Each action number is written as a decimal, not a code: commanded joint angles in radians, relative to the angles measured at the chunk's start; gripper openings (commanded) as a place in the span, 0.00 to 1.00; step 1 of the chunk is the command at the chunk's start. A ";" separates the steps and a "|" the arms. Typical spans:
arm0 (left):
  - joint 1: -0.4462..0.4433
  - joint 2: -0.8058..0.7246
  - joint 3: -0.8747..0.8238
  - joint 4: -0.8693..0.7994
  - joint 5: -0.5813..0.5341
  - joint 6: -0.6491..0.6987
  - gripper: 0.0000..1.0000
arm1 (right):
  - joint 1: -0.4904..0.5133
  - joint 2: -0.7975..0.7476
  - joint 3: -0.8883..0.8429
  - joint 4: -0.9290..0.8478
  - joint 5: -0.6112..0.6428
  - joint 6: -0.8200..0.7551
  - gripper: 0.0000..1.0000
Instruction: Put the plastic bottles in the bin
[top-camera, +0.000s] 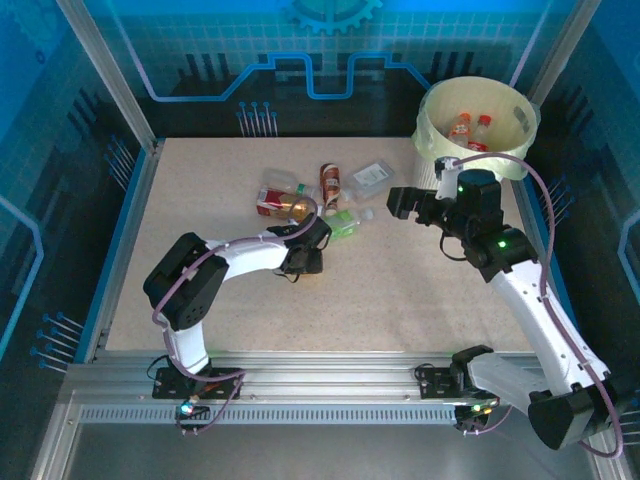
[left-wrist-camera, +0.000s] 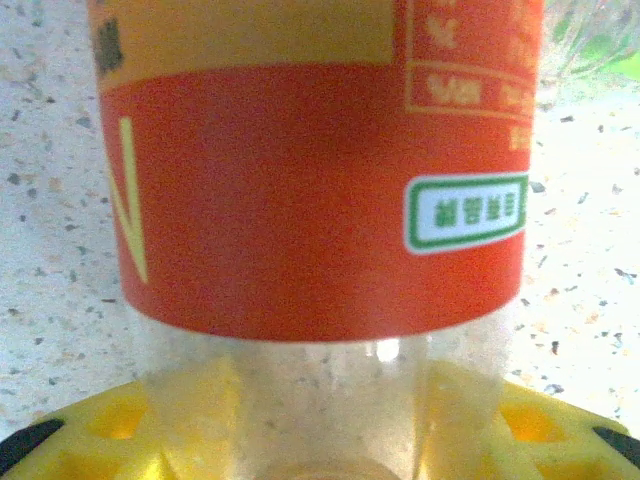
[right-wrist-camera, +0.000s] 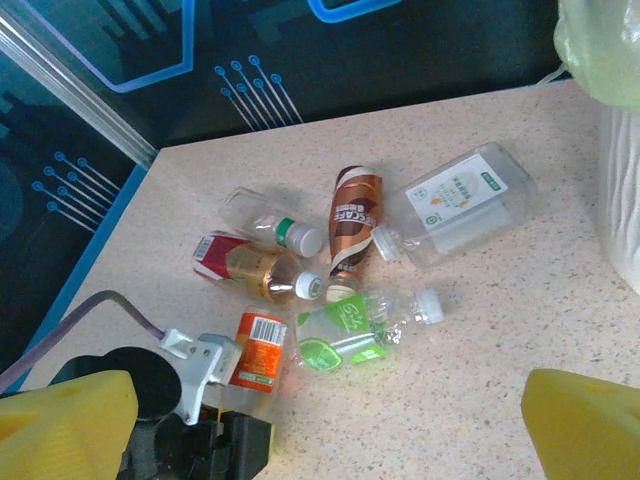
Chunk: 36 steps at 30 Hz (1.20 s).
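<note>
The left pincer (top-camera: 305, 250) is closed on an orange-labelled bottle (left-wrist-camera: 320, 200). Its yellow fingers (left-wrist-camera: 130, 420) press against the smooth, clear wall below the label. The bottle lies on the speckled, stone-like bench (top-camera: 400, 300) and points away from the pincer's tips.

Beyond this pincer and slightly left lie a red-and-gold bottle (right-wrist-camera: 245, 268) and a clear bottle with a green cap (right-wrist-camera: 268, 220). Straight beyond it is a round brown coffee bottle (right-wrist-camera: 355, 215). Just to its right lies a crumpled green-labelled bottle (right-wrist-camera: 360, 325) with a white cap. Farther off on that side is a flat, clear, square-shouldered bottle (right-wrist-camera: 460, 200) with a white label.

The right pincer (top-camera: 400, 203) stands wide open above the bench, holding and touching nothing, with its yellow fingers (right-wrist-camera: 585, 420) well apart. The bottle cluster lies ahead of it.

Beyond and to the right of this pincer stands the bin (top-camera: 435, 140). It is round, with a ribbed white wall and a filmy pale yellow bag as lining. Two small bottles (top-camera: 460, 128) lie inside.
</note>
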 joint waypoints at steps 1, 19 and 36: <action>-0.009 -0.023 -0.041 0.051 0.014 0.023 0.34 | 0.008 -0.028 -0.009 0.011 0.044 -0.036 1.00; -0.030 -0.435 -0.284 0.409 0.103 0.147 0.24 | 0.008 0.000 -0.008 0.065 -0.025 -0.008 1.00; -0.029 -0.636 -0.295 0.701 0.505 0.164 0.25 | 0.039 0.097 0.063 0.126 -0.441 -0.024 1.00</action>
